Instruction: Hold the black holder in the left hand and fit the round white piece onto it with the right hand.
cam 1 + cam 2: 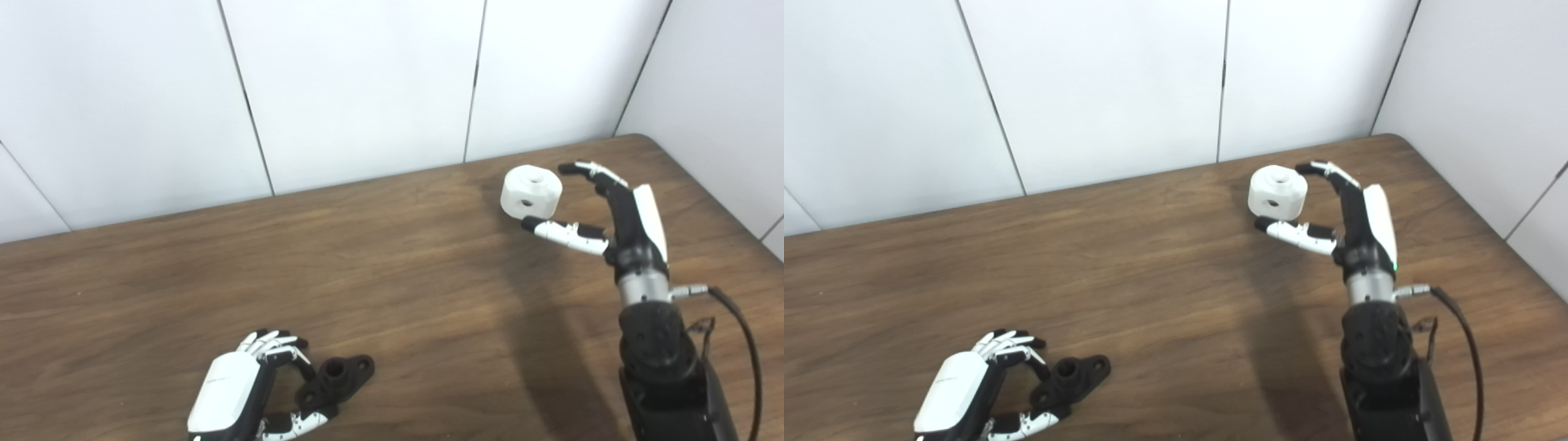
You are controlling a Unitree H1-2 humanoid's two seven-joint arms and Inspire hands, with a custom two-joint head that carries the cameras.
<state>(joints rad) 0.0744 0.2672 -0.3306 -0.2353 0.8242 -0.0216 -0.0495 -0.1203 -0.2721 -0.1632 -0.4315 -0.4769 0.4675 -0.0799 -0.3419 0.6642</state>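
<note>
The black holder (339,378) lies flat on the wooden table near the front left. My left hand (245,386) is curled over its near end, with fingers (278,344) behind it and the thumb (300,422) in front, both touching it. The round white piece (531,192) stands on the table at the back right. My right hand (603,214) is open around it. One fingertip (572,168) is at its right side and the thumb (560,233) is just below it. It does not look gripped. Both also show in the right eye view, the holder (1075,375) and the piece (1277,192).
The table (392,269) ends at a white panelled wall behind and to the right. A black cable (744,343) loops out from my right wrist, over the table's right side.
</note>
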